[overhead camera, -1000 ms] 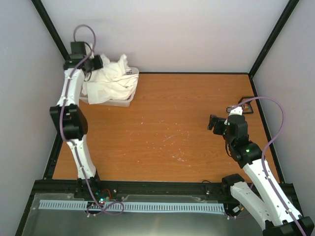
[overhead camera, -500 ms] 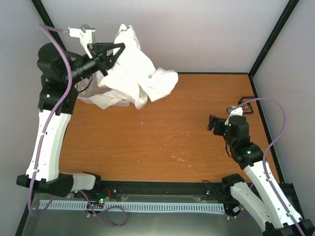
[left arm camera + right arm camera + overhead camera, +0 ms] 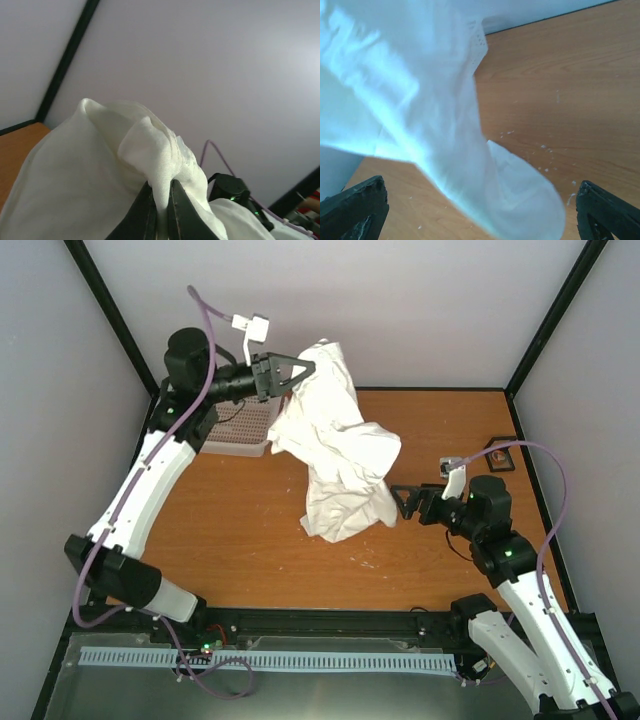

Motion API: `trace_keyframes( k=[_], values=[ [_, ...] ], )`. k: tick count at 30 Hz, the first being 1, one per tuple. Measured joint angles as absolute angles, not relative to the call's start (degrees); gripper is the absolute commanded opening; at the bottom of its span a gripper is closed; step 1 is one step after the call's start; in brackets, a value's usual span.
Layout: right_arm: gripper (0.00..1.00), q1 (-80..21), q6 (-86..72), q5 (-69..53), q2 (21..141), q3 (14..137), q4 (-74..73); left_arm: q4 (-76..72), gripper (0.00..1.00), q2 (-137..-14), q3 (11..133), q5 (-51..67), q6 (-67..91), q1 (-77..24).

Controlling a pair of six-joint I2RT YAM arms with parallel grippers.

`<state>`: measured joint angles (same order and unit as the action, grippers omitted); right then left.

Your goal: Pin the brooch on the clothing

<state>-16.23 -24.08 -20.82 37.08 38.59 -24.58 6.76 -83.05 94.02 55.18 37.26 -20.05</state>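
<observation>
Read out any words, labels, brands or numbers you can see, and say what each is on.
None: no text can be read in any view. The shirt, the white basket and the table show no lettering; the small black frame is too small to judge.

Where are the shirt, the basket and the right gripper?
shirt (image 3: 345, 465): top view, middle of the hanging cloth.
basket (image 3: 236, 449): top view, its near wall.
right gripper (image 3: 399, 502): top view, midway between its open fingertips.
</observation>
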Motion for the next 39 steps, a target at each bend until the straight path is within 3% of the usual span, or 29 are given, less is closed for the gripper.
trace_keyframes(
  k=[5, 8, 10, 11, 12, 13, 14, 15, 18, 21, 25, 34, 36, 39],
  values=[
    [1.0, -16.2, -24.6, -25.3, 37.6, 38.1, -24.2, 3.0, 0.07, -86.8, 98.6, 59.2, 40.4, -21.5],
    [1.0, -16.2, -24.3, -25.6, 37.6, 38.2, -24.4, 4.9, 0.27, -83.9, 96.7, 57.1, 36.6, -21.6],
    [1.0, -16.2, -24.0, -25.7, 37.6, 38.1, -24.6, 7.6, 0.25, -78.7, 90.0, 51.6, 32.4, -21.6],
    [1.0, -16.2, -23.9, -25.7, 37.5, 38.1, -24.6, 9.0, 0.32, -75.1, 85.0, 48.2, 31.1, -21.6],
    [1.0, -16.2, -23.8, -25.7, 37.5, 37.9, -24.6, 10.3, 0.51, -71.2, 79.3, 44.7, 30.0, -21.6],
    [1.0, -16.2, -23.8, -25.9, 37.4, 37.4, -24.1, 11.3, 0.57, -66.9, 72.7, 40.9, 29.5, -21.6],
    [1.0, -16.2, -23.8, -26.1, 37.4, 36.8, -24.0, 13.0, 0.75, -62.1, 65.3, 36.8, 29.3, -21.6],
    [1.0, -16.2, -23.9, -26.4, 37.4, 35.7, -23.4, 14.8, 0.85, -58.1, 59.2, 33.4, 29.7, -21.6],
    [1.0, -16.2, -24.5, -28.1, 38.3, 32.6, -21.7, 19.6, 0.99, -48.2, 45.2, 25.0, 32.9, -21.5],
    [1.0, -16.5, -25.1, -29.7, 42.2, 30.7, -19.4, 21.2, 1.0, -39.4, 36.6, 19.9, 36.6, -21.5],
    [1.0, -19.0, -25.3, -30.3, 52.8, 31.4, -17.5, 19.1, 1.0, -37.2, 34.7, 16.5, 37.9, -21.5],
    [0.97, -28.7, -24.6, -24.8, 75.8, 41.8, -18.9, 16.2, 1.0, -69.1, 42.9, 17.1, 32.9, -21.1],
    [0.91, -28.9, -25.1, -23.5, 78.5, 41.7, -18.4, 16.0, 0.99, -73.4, 42.9, 19.8, 31.5, -21.1],
    [0.81, -28.9, -26.1, -22.5, 81.4, 41.5, -16.8, 14.4, 0.79, -77.8, 42.9, 25.7, 30.7, -21.0]
  ],
)
